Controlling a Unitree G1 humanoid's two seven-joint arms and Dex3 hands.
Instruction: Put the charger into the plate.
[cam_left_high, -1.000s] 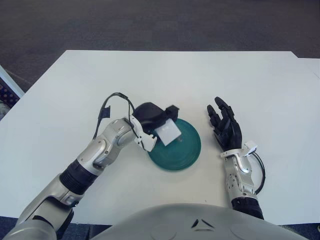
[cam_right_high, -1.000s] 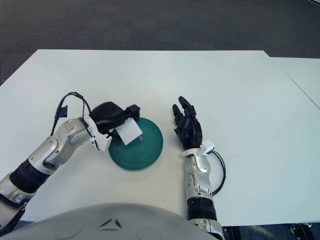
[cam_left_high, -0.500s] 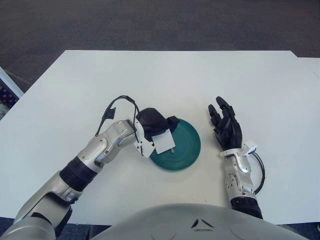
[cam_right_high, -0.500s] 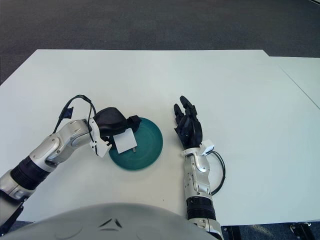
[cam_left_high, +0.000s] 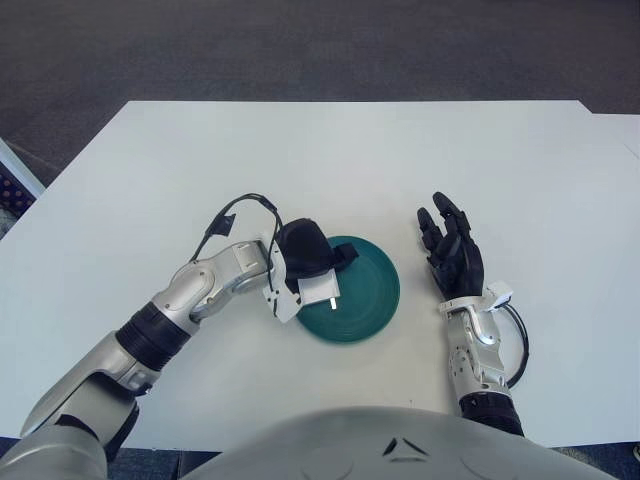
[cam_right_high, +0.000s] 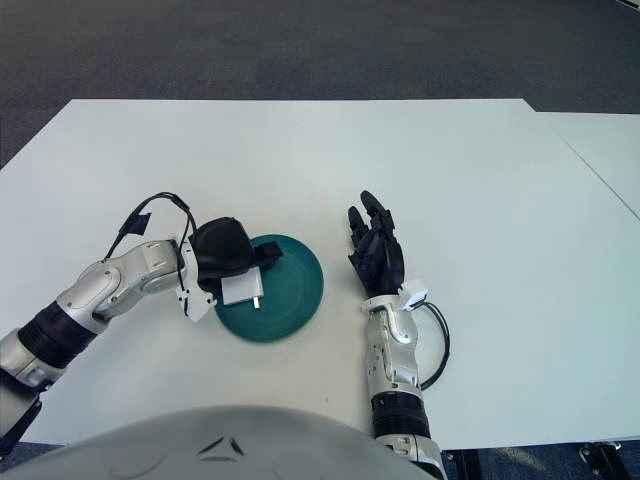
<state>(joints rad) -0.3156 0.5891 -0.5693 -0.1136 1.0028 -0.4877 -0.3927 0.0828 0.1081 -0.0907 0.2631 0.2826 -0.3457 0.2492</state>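
Left robot hand (cam_left_high: 308, 262) gripping white charger (cam_left_high: 321, 293) over left edge of green plate (cam_left_high: 365, 300); right robot hand (cam_left_high: 452, 255) fingers spread, empty, on table (cam_left_high: 350, 160) right of plate.

Layout on the counter (cam_left_high: 330, 160). The plate (cam_left_high: 365, 300) lies near the counter's middle, toward the robot's side. The left robot hand (cam_left_high: 305, 258) sits over the plate's left rim, closed around the charger (cam_left_high: 320, 292), which is over the plate's left part (contact with the plate cannot be judged). The right robot hand (cam_left_high: 452, 255) shows to the right of the plate, apart from it, fingers extended and pointing away from the robot.
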